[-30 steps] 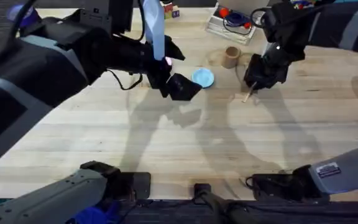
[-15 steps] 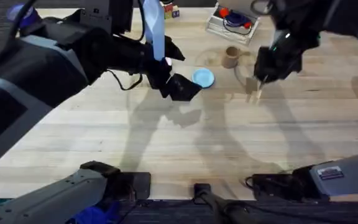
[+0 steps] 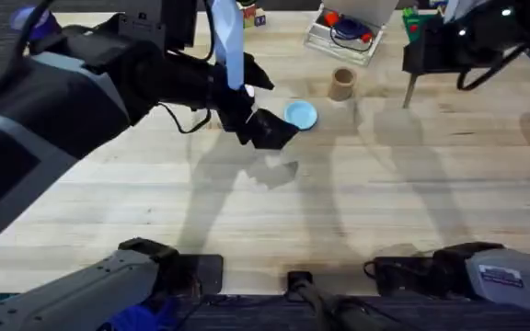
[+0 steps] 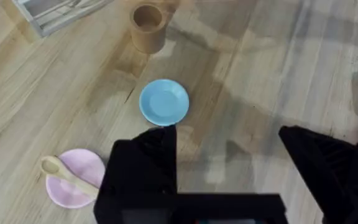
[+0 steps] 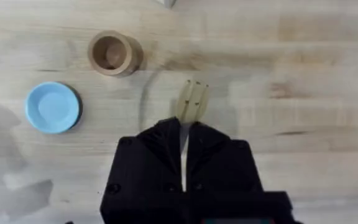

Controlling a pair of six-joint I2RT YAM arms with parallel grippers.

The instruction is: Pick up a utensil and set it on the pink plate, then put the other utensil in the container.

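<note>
Already the spoon-like utensil (image 4: 64,175) was seen lying across the pink plate (image 4: 73,177), so the first half of the task was judged done. The wooden fork (image 5: 191,102) was pinched by its handle between the pressed-together fingers of the right gripper (image 5: 184,140), its tines projecting straight ahead of the fingertips; in the overhead view it was seen hanging as a thin stick below the raised right gripper (image 3: 412,78). The relation that mattered was that of fork to the brown container (image 5: 109,53): in the overhead view the container (image 3: 342,83) stood apart from the fork toward the middle of the table, with the light blue plate (image 3: 300,115) beyond it. Neither arm was clearly the nearer one. The fork's long axis was judged to need bringing over the cup's open mouth before release. The left gripper (image 4: 229,146) was held spread and empty above the table, near the light blue plate.
</note>
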